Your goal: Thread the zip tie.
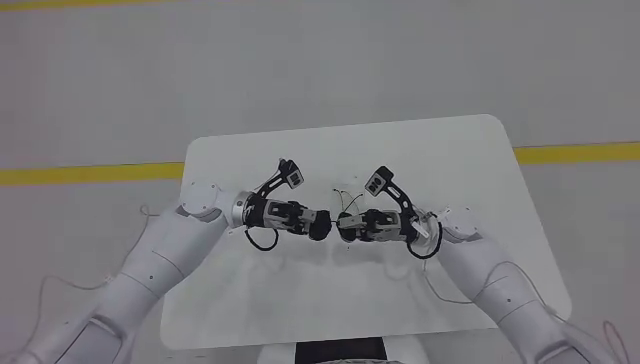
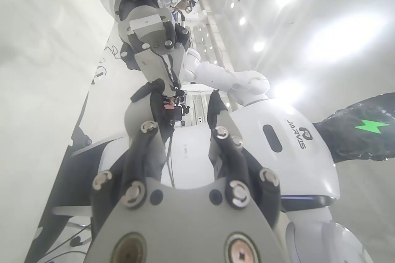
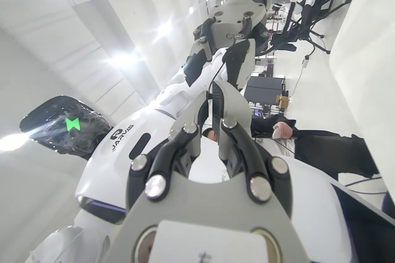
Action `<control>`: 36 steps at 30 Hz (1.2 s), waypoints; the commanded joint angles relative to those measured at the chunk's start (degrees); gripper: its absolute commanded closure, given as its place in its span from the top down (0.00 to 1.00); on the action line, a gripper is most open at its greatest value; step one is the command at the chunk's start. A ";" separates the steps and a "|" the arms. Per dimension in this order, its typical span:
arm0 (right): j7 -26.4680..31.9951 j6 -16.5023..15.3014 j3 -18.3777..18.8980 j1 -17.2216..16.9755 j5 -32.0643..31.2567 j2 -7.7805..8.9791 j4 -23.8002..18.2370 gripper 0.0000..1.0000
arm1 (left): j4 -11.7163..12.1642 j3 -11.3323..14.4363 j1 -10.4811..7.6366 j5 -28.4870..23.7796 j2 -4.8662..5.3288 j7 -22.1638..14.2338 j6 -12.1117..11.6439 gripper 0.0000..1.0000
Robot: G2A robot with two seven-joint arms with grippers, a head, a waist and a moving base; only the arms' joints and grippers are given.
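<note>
zip tie [image 3: 217, 73] over table [image 1: 450, 154] centre, likely light, springy, slippery | right gripper [image 3: 210, 91] at 3 o'clock, jaws pinching it | left gripper [image 2: 183, 96] at 9 o'clock, jaws wide, empty | grip near tip

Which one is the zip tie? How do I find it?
Find the white table, then its middle, where the left gripper and right gripper meet tip to tip. The zip tie is the thin black strand from the right gripper's pinched tips to between the left one's spread fingers. Unlike the chunky fingers, it is hair-thin.
</note>
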 commanded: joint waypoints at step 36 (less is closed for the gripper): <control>-3.50 -1.13 0.31 -0.86 -4.57 0.28 -2.02 0.00 | 2.71 2.95 -2.16 0.16 -0.19 0.00 0.56 0.08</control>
